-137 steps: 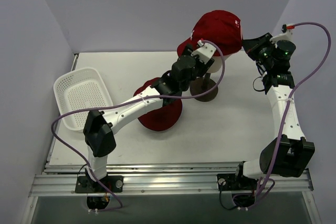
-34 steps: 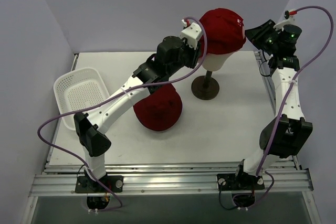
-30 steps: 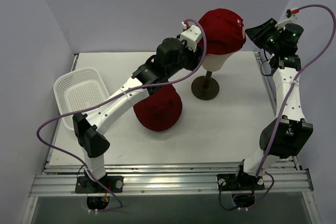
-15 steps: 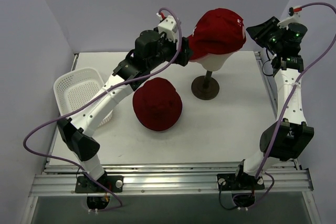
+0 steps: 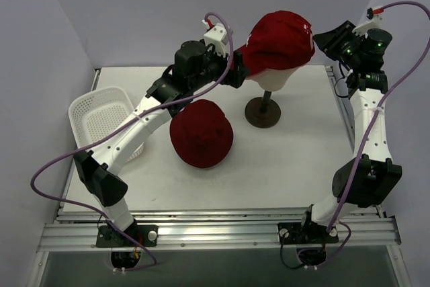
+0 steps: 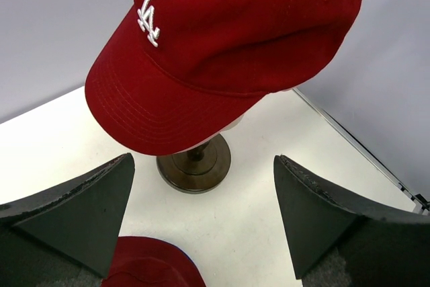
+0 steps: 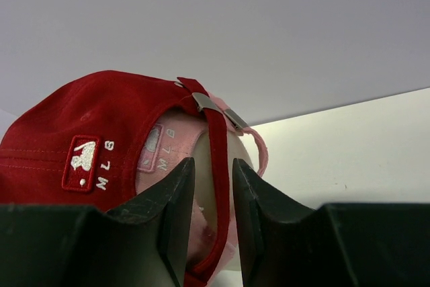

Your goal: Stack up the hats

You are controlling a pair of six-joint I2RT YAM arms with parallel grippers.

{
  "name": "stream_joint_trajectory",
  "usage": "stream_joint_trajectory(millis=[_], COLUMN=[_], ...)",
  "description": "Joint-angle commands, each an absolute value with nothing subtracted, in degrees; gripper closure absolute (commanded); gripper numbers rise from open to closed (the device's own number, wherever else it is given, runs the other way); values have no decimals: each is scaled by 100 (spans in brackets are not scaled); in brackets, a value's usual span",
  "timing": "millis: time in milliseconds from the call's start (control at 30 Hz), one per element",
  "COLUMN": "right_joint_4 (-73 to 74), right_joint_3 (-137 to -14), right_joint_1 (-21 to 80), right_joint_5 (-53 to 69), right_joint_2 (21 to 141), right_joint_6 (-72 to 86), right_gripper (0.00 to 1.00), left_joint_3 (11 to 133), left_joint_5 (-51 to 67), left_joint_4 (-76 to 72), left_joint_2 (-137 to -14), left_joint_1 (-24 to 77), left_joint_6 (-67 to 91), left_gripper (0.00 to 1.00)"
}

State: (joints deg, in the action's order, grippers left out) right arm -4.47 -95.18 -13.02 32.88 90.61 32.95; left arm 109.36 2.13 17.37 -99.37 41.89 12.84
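Observation:
A red LA cap (image 5: 279,35) sits on the cream mannequin head (image 5: 272,80), over a pink cap (image 7: 158,152) that shows at the back. A dark red bucket hat (image 5: 201,132) lies on the table to the left of the stand. No blue hat shows. My left gripper (image 5: 235,72) is open and empty, just left of the red cap's brim (image 6: 154,105), with the stand base between its fingertips (image 6: 201,213). My right gripper (image 5: 321,37) hovers behind the cap. Its jaws (image 7: 212,162) stand a narrow gap apart, and the red back strap (image 7: 218,132) shows through the gap, ungripped.
The mannequin head stands on a dark wooden stand (image 5: 262,112) at the back centre of the table. A white mesh basket (image 5: 75,129) lies at the left edge. Lilac walls close in the back and both sides.
My left arm has lifted up and back to the left, off the brim, and uncovered the dark red bucket hat. My right gripper has risen slightly behind the cap.

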Motion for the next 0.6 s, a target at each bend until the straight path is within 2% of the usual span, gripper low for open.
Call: stream_joint_trajectory(millis=[0, 567], right_joint_4=[-571, -202], right_joint_3=[-9615, -9835], right_joint_1=[-1187, -1028], right_joint_5=[3428, 2980], right_joint_2=[8930, 9123], right_joint_6=[3129, 2927], right_gripper=[75, 78], left_joint_3=[10995, 10837], left_joint_5=[334, 334], left_joint_4=[1442, 1318], left_joint_2=[-9870, -9853], left_joint_1=[4166, 4131], left_joint_6=[1354, 1389], left_gripper=[7, 7])
